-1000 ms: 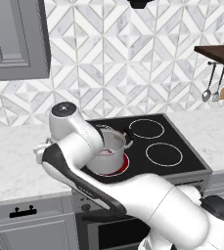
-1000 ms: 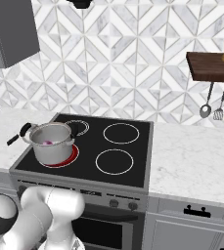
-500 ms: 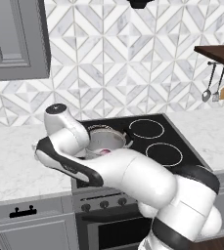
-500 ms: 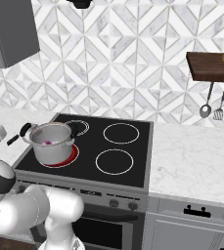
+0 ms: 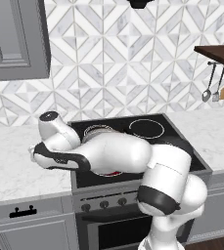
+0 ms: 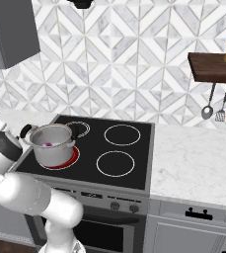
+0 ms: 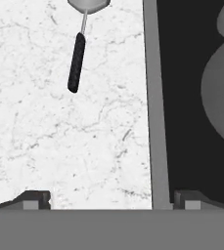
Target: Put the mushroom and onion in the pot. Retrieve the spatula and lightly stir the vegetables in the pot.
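Worktop [image 5: 11,171] of white marble lies left of the stove, and the arm is folded low and swung far out over it: in the left base view its white links sweep from the base at lower right across the stove's [image 5: 182,146] front edge, ending in a dark-banded wrist above the marble. In the right base view the same arm curls along the left edge of the picture, beside the stove.

The end effector [image 7: 108,200] points down at the marble, right along the stove's grey rim. Its two dark fingertips [image 7: 33,200] stand wide apart, one over the marble and the other over the black glass, with nothing between them and nothing touching them.

Ahead of the fingertips in the hand view, the spatula [image 7: 77,58] lies flat on the marble, well apart from them; its black handle points back toward the end effector and its silver head is cut off by the picture's top edge.

The pot [image 6: 50,143] stands upright on the front left burner, which glows red beneath it. A purple-red patch, the onion [image 6: 48,145], shows inside it; I cannot tell whether the mushroom is there.

On the right, a ladle [image 6: 208,106] and other utensils hang under a wooden shelf [image 6: 213,66].
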